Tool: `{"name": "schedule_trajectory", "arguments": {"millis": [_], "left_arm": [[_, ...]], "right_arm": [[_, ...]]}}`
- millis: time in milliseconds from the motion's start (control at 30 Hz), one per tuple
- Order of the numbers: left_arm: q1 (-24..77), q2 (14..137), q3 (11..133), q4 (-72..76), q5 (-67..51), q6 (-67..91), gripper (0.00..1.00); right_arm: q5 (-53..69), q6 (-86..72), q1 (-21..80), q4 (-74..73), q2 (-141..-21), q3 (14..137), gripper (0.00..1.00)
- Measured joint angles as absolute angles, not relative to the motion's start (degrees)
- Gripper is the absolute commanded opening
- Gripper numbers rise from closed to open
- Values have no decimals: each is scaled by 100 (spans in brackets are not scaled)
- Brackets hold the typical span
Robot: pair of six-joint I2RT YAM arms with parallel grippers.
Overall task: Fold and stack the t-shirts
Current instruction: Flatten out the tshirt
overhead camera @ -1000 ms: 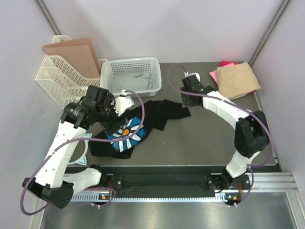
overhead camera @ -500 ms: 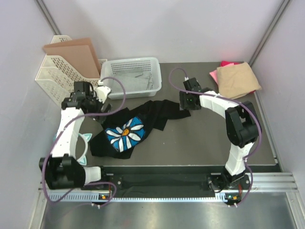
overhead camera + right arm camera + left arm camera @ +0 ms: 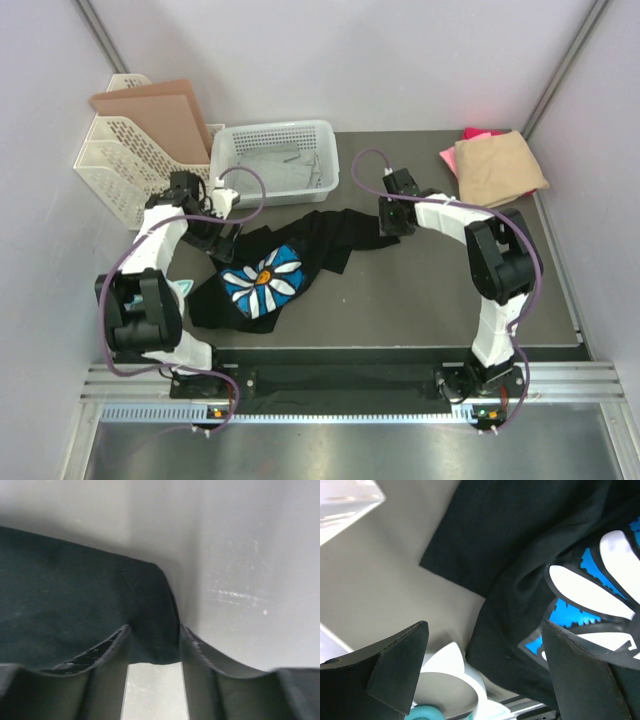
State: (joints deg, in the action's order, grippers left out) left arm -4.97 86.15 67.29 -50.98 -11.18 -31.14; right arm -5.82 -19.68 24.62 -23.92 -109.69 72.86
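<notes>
The black t-shirt (image 3: 330,235) lies crumpled mid-table, its blue-and-white flower print (image 3: 262,278) facing up. My left gripper (image 3: 220,235) hovers open over the shirt's left back edge. In the left wrist view (image 3: 485,650) its wide jaws frame black cloth (image 3: 510,565) and print (image 3: 600,575), holding nothing. My right gripper (image 3: 391,224) is at the shirt's right corner. In the right wrist view (image 3: 154,635) its fingers are closing around the hemmed corner (image 3: 150,610). The folded tan shirt (image 3: 498,168) lies at the back right on the pink one (image 3: 478,134).
A white mesh basket (image 3: 225,160) stands at the back, left of centre. A white file rack (image 3: 110,170) holding brown cardboard sheets (image 3: 150,115) stands at the back left. A white-and-teal object (image 3: 180,300) lies beside the shirt's left edge, and shows in the left wrist view (image 3: 445,680).
My left arm came down towards the shirt's left back edge. My right gripper shifted slightly nearer, onto the shirt's right corner.
</notes>
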Motion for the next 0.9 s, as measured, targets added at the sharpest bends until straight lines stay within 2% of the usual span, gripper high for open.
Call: {"name": "schedule_trajectory", "arguments": {"millis": [133,233,267,300,533,700,900], "left_arm": [[-510,8965,6726,-5081,-1129,-3096,99],[-521,9183,6689,-4963,-1105,-3028,99],[-521,9251,6685,-4923,-1092,-3006,99],[-521,9332,6685,-4882,-1079,-2982,99],[-539,9979,6757,-4740,-980,-2801,99],[-558,10044,6991,-4821,-1076,-2770,99],[-558,9653,7041,-4917,-1192,-2864,99]], "right_arm": [[-506,-2014,2462,-2294,-11000,7299,27],[-454,-2047,2462,-2220,-11024,7299,12],[-443,-2062,2462,-2191,-11030,7299,1],[-440,-2067,2462,-2182,-11030,7295,0],[-655,-2287,2471,-2250,-10600,6827,0],[-1135,-2679,2502,-2886,-8976,5887,0],[-1680,-3492,2934,-3986,-6407,5026,0]]}}
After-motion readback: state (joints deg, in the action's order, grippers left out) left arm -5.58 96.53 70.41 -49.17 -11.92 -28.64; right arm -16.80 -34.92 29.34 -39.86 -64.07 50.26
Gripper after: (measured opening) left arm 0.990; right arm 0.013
